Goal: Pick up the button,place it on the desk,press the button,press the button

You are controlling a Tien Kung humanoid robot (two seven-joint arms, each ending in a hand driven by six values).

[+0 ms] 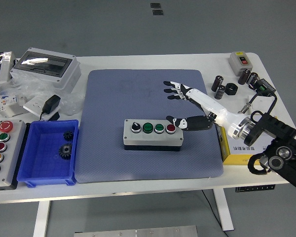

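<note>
grey and flat, the button box (153, 134) lies on the blue mat (148, 89), in the mat's near half and a little right of its middle, with its row of four controls facing up: a black knob at the left, two green buttons, and a red button (170, 128) at the right end. we judge the first two steps done: the box sits squarely on the mat, nothing holds it, and it looks settled.

our right hand (187, 106) hangs over the mat just right of the box and apart from it, fingers spread and holding nothing. the fingers (171, 90) reach toward the mat's far side, while the dark thumb (180, 123) points at the box's right end, very near the red button; we cannot tell whether it touches. our left hand is not in view.

what is left, as we judge it, is the pressing. no button in the row looks pushed down, and we cannot say whether any press has been made. the hand would have to come back over the box and bring a fingertip down on a button, twice.

left of the mat sit a blue bin (49, 173) with two gears and, beyond it, another button box (5, 153); neither seems to matter for this step.
</note>
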